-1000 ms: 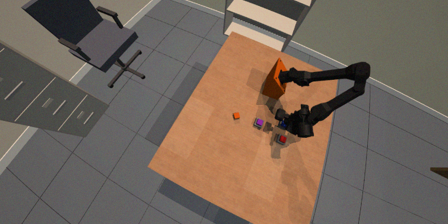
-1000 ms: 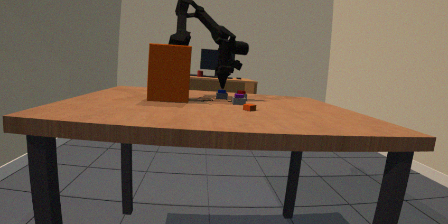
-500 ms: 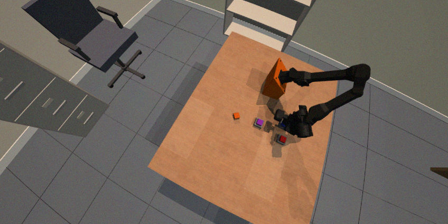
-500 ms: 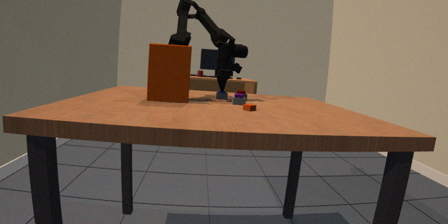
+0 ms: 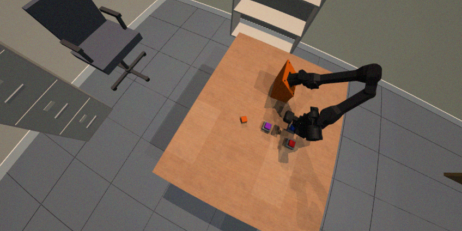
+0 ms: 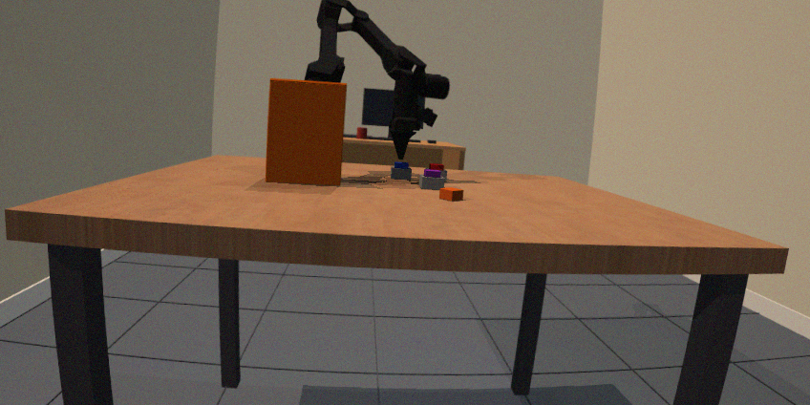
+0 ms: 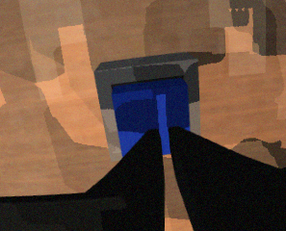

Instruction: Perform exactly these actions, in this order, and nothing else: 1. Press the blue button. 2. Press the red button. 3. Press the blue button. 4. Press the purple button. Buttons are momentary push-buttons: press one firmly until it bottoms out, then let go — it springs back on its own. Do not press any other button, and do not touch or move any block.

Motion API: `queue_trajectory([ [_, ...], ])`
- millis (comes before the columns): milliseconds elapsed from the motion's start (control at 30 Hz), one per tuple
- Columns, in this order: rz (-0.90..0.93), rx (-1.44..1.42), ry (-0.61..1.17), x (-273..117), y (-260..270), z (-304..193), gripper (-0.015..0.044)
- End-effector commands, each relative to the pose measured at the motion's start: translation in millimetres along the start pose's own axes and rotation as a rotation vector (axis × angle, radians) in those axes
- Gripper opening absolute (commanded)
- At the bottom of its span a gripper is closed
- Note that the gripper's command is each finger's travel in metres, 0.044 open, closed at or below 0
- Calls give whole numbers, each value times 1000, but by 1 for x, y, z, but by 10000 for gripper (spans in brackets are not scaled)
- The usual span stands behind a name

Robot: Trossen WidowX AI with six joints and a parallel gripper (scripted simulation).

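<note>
My gripper [image 6: 401, 158] [image 7: 164, 139] is shut and empty, pointing down just above the blue button. The blue button [image 6: 401, 164] [image 7: 135, 113] has a grey base; in the top view the blue button [image 5: 292, 127] is partly hidden by the gripper. In the exterior view a very thin gap, if any, shows between fingertips and cap; contact cannot be told for sure. The red button [image 5: 291, 144] [image 6: 436, 166] stands beside it. The purple button [image 5: 267, 126] [image 6: 432, 173] stands on the other side, towards the orange block. The red and purple caps stand raised.
A small orange block [image 5: 243, 119] [image 6: 451, 194] lies on the table [image 5: 207, 151] [image 6: 341, 219] beyond the purple button. A tall orange box-like stand [image 5: 281, 87] [image 6: 305, 133] is at the arm's base, near the buttons.
</note>
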State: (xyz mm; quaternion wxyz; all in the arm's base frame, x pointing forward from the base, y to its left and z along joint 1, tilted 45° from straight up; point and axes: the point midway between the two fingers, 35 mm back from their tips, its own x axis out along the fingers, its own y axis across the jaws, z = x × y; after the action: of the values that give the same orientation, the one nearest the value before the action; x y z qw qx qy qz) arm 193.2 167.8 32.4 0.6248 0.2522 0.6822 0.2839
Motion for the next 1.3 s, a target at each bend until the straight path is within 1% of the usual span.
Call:
queue_trajectory([
  [0,7,-9,-10,-17,3,2,20],
  [133,4,-10,-10,-25,2,3,20],
  [267,1,-9,-10,-71,1,3,20],
  [333,3,-9,-10,-79,2,2,20],
  [567,-2,-10,-12,-79,-5,7,20],
  [767,-21,-10,-16,-83,-69,44,20],
  [900,-12,-11,-14,-81,-120,58,20],
  [967,-6,-12,-13,-80,-137,60,20],
  [1200,-5,-12,-13,-80,-139,60,20],
  [1267,-6,-12,-14,-69,-140,61,20],
])
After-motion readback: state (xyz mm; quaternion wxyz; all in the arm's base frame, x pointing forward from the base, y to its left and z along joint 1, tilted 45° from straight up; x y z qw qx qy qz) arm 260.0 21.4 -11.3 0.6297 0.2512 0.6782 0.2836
